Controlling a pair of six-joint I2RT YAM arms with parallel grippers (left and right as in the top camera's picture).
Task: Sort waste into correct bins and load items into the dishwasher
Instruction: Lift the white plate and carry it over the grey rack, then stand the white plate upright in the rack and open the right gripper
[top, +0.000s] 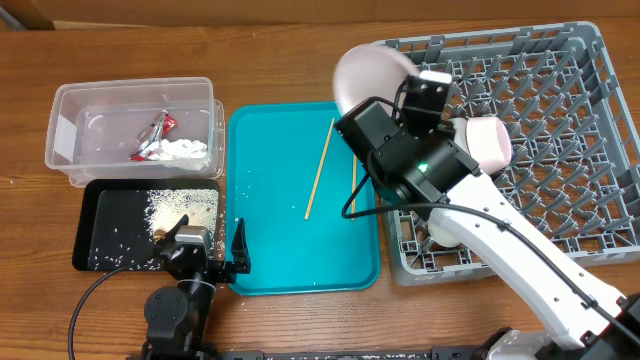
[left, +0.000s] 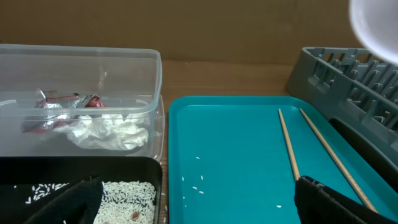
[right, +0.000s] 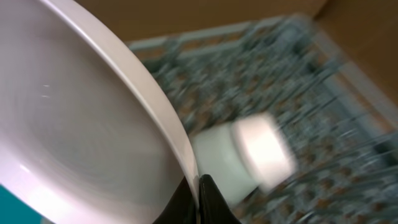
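The right gripper (right: 198, 194) pinches only the thin rim of the round white plate (top: 366, 70), held above the left edge of the grey pegged plastic dish rack (top: 560, 110). The plate may slip, or hit the white cup (right: 252, 155) lying there (left gripper (top: 212, 252) fingers apart, empty).

R arm (top: 480, 215): glossy white rounded shell on the long link, then chunky black boxy blocks toward the wrist, w/ a tiny green LED (top: 422, 167) lit on one. A thin black cable (top: 500, 220) runs along the white part. Small black cam module (top: 427, 95) up front, pale top edge. R end effector (right: 198, 190) has dark matte fingertips. L arm (top: 178, 315) is all black, round joint housing, w/ a looping black lead (top: 85, 305) coming off it. L end effector (top: 207, 247): black fingers (left: 333, 199), silvery-grey block btwn them.
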